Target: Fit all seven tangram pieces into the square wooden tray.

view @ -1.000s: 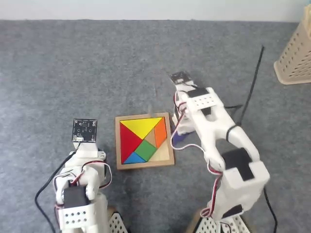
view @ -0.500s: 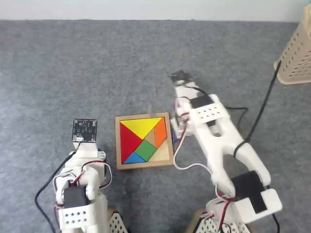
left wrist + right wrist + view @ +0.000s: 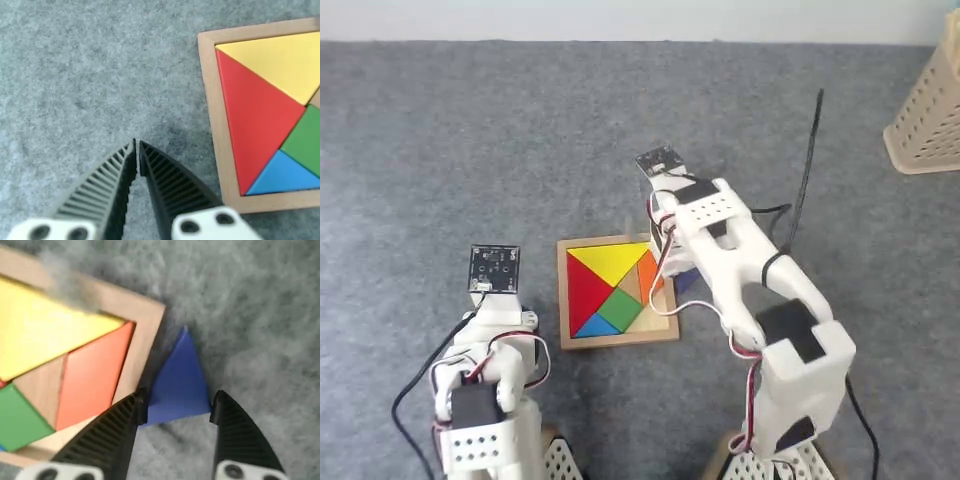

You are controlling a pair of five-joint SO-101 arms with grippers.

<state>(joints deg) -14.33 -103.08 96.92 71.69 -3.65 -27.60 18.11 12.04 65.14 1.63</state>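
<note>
The square wooden tray (image 3: pixel 563 300) lies on grey carpet and holds yellow (image 3: pixel 610 262), red (image 3: pixel 582 290), green (image 3: pixel 620 310), light blue (image 3: pixel 592 325) and orange (image 3: pixel 650 272) pieces, with bare wood at its right corner. A dark blue triangle (image 3: pixel 179 380) lies flat on the carpet just outside the tray's right rim (image 3: pixel 150 340). My right gripper (image 3: pixel 179 397) is open, one finger at each of the triangle's near corners. My left gripper (image 3: pixel 136 145) is shut and empty, over carpet to the left of the tray (image 3: pixel 210 100).
A beige perforated basket (image 3: pixel 930 110) stands at the far right edge. A black cable (image 3: pixel 805 160) rises behind the right arm. The left arm's base (image 3: pixel 485 400) sits at the lower left. Open carpet lies behind the tray.
The right arm has swung left toward the tray's right rim. The dark blue triangle and the left arm have stayed where they were.
</note>
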